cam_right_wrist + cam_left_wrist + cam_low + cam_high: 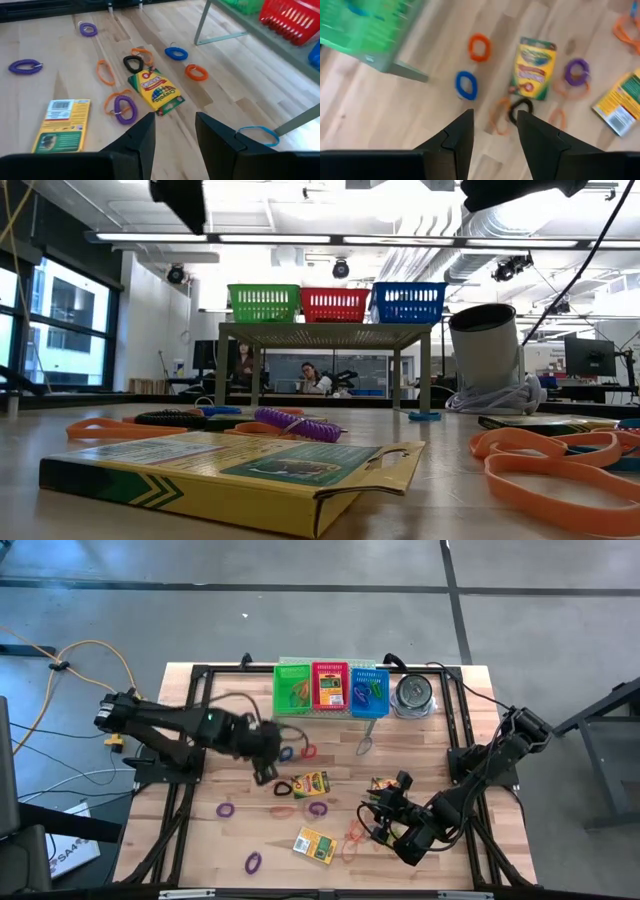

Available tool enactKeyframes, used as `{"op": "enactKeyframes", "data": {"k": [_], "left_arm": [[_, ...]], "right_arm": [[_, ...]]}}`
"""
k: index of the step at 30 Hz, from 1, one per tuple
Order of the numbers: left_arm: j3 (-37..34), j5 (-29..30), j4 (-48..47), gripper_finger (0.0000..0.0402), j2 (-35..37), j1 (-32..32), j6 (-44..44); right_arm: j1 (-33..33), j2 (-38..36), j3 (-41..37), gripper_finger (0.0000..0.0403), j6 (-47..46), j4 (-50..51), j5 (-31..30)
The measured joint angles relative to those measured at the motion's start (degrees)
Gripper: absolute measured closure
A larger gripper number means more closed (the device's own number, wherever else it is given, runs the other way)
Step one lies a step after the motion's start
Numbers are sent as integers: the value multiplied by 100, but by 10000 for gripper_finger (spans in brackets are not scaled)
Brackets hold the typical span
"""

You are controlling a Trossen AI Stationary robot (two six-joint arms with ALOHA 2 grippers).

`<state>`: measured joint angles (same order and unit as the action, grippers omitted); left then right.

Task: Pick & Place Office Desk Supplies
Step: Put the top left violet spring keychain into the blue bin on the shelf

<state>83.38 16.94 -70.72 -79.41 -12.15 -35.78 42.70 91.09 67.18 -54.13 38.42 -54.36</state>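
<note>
Three yellow-and-green crayon boxes lie flat on the wooden table: one in the middle (313, 782), one nearer the front (315, 845), one (383, 784) beside my right gripper. Rubber-band loops lie scattered around them: purple (225, 809), black (283, 787), blue (287, 752), orange (354, 836). My left gripper (267, 770) hangs open above the table over the black loop (520, 109), holding nothing. My right gripper (380, 812) is open and empty above the front right; its wrist view looks at the middle box (155, 90) and a purple coil (125, 108).
A green basket (294, 688), a red basket (330, 686) and a blue basket (369, 690) stand in a row on a raised mesh shelf at the table's far edge. A round metal tin (413, 695) sits to their right. A black frame (190, 730) borders the table.
</note>
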Motion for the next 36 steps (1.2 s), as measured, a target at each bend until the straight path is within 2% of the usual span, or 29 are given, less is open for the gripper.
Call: {"op": "enactKeyframes", "data": {"k": [4,10,13,18,20,23,28,33,36], "left_arm": [[-346,379,6,256,-12,-396,-117],[-1344,1219,2,256,-20,-358,-596],[-1805,764,-57,256,-25,-214,-818],[-2175,-1111,-238,256,-23,-246,-1313],[-2244,-1532,-250,256,-23,-400,-1574],[-2297,-1541,-176,256,-23,-728,-1623],[-2306,-618,-82,256,-20,-1483,-1697],[-2450,-652,-86,256,-18,-2090,-2214],[-2649,-923,48,256,-18,-2472,-2561]], "right_arm": [[0,0,0,273,0,-18,17],[1,0,0,273,1,-34,53],[4,0,0,273,39,-33,53],[4,0,0,273,93,-15,46],[4,0,0,273,145,-16,43],[4,0,0,273,149,-30,38],[4,0,0,273,149,-148,46],[4,0,0,273,149,-178,51],[4,0,0,273,149,-178,45]]}}
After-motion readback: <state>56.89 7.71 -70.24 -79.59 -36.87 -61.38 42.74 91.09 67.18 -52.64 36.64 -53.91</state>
